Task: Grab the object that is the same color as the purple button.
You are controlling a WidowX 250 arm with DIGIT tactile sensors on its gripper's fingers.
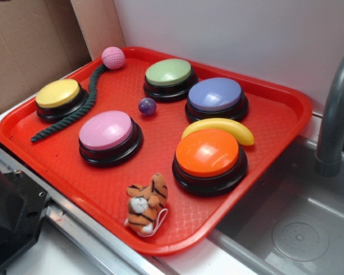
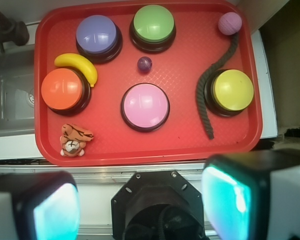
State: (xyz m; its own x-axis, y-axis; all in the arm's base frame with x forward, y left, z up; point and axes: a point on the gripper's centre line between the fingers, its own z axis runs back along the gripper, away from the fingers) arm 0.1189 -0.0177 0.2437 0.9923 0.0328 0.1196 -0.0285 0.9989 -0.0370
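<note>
tray: red plastic tray (image 1: pixel 286 109) (image 2: pixel 45 145) on a counter, beside a grey sink (image 1: pixel 309 229) with a grey faucet (image 1: pixel 335 114)
target: small glossy purple ball (image 1: pixel 147 106) (image 2: pixel 144 64), lying loose on the tray floor near the middle, between the green button and the pink button, just left of the purple button in the exterior view; touching none of them
purple button: lavender dome on black base (image 1: pixel 216 95) (image 2: pixel 96 33), far side of tray, next to the green button (image 1: pixel 169 73) (image 2: pixel 152 22)
pink button: (image 1: pixel 106 130) (image 2: pixel 145 105), closest button to the ball on the near side
orange button: (image 1: pixel 207 153) (image 2: pixel 63 88), with a yellow banana (image 1: pixel 221 127) (image 2: pixel 80 65) lying against its far edge
yellow button: (image 1: pixel 58 94) (image 2: pixel 232 89), at tray end, dark green rope (image 1: pixel 69 117) (image 2: pixel 206 97) curving past it
pink knitted ball: (image 1: pixel 113 58) (image 2: pixel 229 23), at the far end of the rope, in a tray corner
tiger toy: small plush tiger (image 1: pixel 146 204) (image 2: pixel 74 139), near edge of tray, apart from the buttons
gripper: (image 2: pixel 140 205) seen only in wrist view, off the tray, over the counter edge; the two fingers (image 2: pixel 227 197) stand wide apart at the bottom corners of the frame, nothing between them, well apart from the ball
contact: none, ball untouched
</note>
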